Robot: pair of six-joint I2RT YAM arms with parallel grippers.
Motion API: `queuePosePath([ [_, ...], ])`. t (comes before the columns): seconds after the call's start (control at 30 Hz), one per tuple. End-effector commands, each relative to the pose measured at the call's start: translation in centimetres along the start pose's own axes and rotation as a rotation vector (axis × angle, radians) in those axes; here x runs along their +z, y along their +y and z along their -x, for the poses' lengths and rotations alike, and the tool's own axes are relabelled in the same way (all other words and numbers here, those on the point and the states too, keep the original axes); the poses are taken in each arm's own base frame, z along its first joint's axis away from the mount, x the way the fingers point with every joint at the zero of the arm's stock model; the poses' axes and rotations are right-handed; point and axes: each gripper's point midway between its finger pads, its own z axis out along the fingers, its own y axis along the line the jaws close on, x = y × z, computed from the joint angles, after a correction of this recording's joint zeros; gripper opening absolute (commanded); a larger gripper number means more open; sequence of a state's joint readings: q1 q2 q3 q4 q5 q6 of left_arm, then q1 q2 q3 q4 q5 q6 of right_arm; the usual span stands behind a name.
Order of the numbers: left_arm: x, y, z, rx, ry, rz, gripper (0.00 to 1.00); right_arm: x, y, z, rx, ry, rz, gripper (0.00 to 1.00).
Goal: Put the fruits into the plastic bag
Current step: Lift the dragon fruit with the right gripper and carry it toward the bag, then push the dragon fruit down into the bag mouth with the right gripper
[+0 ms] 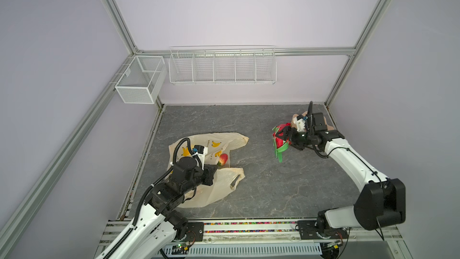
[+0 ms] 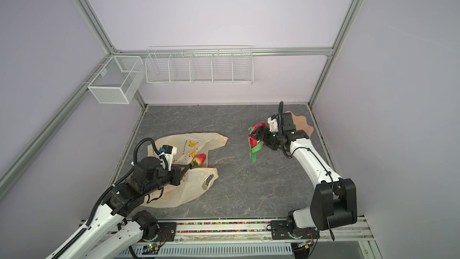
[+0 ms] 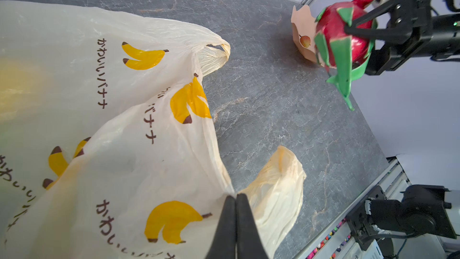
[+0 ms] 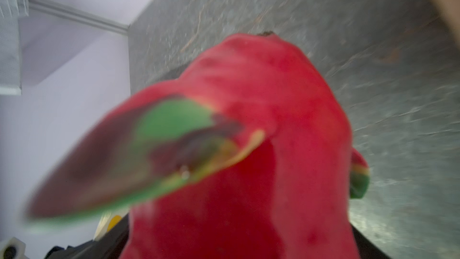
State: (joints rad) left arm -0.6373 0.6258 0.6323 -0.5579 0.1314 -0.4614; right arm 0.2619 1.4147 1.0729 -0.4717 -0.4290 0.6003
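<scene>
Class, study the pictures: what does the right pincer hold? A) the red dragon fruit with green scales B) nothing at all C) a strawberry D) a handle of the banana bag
A: the right pincer grips the dragon fruit, its black fingers on either side of the red body.

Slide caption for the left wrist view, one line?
Left gripper, shut, pinches the rim of the plastic bag; the right gripper holds the dragon fruit near the peach bowl.
</scene>
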Motion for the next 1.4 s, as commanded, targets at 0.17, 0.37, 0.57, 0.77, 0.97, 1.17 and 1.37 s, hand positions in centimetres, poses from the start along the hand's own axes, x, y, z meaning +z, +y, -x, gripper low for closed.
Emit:
queuePosePath([
  [0.17, -0.8, -1.3, 1.4, 0.0, -0.038, -0.042, 0.0, 5.5, 7.6, -2.5, -0.155, 0.01, 0.171, 0.6],
  [0.37, -1.2, -0.9, 1.7, -0.002, -0.051, -0.016, 0.0, 8.5, 10.5, -7.1, -0.248, 0.16, 0.26, 0.59],
  [0.57, -1.4, -0.6, 2.0, -0.001, -0.064, 0.009, 0.0, 9.3, 11.5, -10.9, -0.273, 0.25, 0.33, 0.58],
  [0.77, -1.3, -0.7, 2.2, 0.0, -0.069, 0.005, 0.0, 9.9, 13.0, -13.9, -0.3, 0.336, 0.39, 0.58],
  [0.97, -1.5, -1.1, 2.8, 0.01, -0.086, -0.006, 0.0, 11.2, 13.0, -15.4, -0.265, 0.379, 0.432, 0.58],
  [1.17, -1.7, -1.2, 3.1, 0.013, -0.098, -0.005, 0.0, 12.1, 13.9, -16.8, -0.244, 0.445, 0.492, 0.57],
  [1.37, -1.8, -1.5, 3.5, 0.016, -0.112, -0.016, 0.0, 13.4, 14.6, -17.7, -0.202, 0.485, 0.542, 0.57],
])
